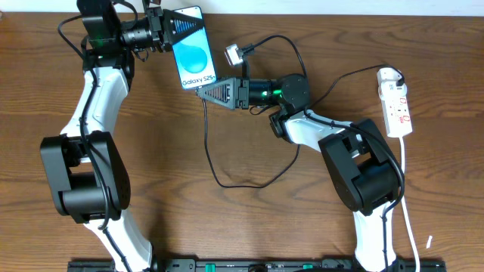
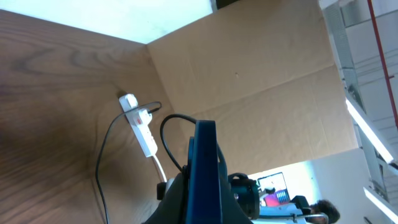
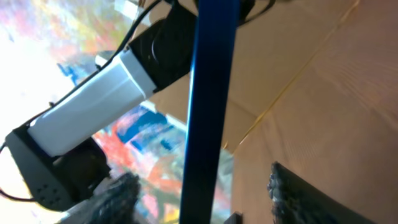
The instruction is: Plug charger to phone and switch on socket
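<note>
clearly, the blue-screened phone (image 1: 193, 57) sits clenched in the left end effector (image 1: 178, 26), right end effector (image 1: 204, 91) released.

Blue phone (image 2: 203, 174) edge-on up close — socket (image 2: 144, 127) on table (image 2: 50, 93) beyond.

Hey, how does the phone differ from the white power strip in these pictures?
The phone has a bright blue screen with dark edges; the power strip is white with red markings. The phone is gripped at its top end by the left gripper; the power strip lies flat on the table at the right side, with no gripper on it. Both are slim and elongated, and look similar in length.
</note>
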{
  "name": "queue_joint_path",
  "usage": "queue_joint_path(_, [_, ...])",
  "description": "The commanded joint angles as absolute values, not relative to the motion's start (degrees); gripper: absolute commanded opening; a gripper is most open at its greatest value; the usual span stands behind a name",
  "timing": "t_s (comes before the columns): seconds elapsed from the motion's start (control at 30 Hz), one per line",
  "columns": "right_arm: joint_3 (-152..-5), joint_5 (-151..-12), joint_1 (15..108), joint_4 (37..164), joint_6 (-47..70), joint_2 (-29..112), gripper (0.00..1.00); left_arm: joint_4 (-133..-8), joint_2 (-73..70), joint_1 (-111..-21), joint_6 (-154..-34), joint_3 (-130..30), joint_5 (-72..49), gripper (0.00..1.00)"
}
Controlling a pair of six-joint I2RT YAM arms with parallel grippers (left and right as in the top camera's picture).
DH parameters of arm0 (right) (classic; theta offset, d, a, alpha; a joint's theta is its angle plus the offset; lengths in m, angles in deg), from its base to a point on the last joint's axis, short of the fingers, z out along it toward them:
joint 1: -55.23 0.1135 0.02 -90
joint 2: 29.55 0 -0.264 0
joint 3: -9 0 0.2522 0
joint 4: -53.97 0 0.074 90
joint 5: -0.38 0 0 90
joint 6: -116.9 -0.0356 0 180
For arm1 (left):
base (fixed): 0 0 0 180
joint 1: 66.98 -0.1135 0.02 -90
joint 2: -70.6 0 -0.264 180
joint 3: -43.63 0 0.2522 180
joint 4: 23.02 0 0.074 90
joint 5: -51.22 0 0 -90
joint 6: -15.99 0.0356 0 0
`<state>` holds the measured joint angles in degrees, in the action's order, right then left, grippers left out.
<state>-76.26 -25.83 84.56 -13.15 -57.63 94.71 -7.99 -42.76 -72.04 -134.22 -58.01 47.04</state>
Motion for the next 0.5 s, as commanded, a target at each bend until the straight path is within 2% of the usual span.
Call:
queue_joint_path(0.0, [-76.59, -23.97, 85.3, -13.48, -57.26, 94.74, 0.48, -7.53, -40.94, -72.76, -135.11, -58.49, 46.87, 0.07])
queue_joint_path(0.13, [-76.59, -23.62, 85.34, -13.48, -57.24, 94.76, 0.38, -7.53, -40.92, -73.67, -135.11, -58.49, 46.93, 0.07])
queue_joint_path(0.3, [-76.59, -23.18, 85.34, -13.45, -57.24, 94.74, 0.17, -7.53, -40.94, -73.81, -135.09, -58.49, 46.91, 0.07])
queue_joint_path(0.37, [-76.59, -22.97, 85.34, -13.43, -57.24, 94.74, 0.13, -7.53, -40.94, -73.81, -135.09, -58.47, 46.93, 0.07])
queue_joint_path(0.47, [-76.59, -22.79, 85.34, -13.43, -57.24, 94.74, 0.13, -7.55, -40.94, -73.81, -135.09, -58.47, 46.91, 0.07])
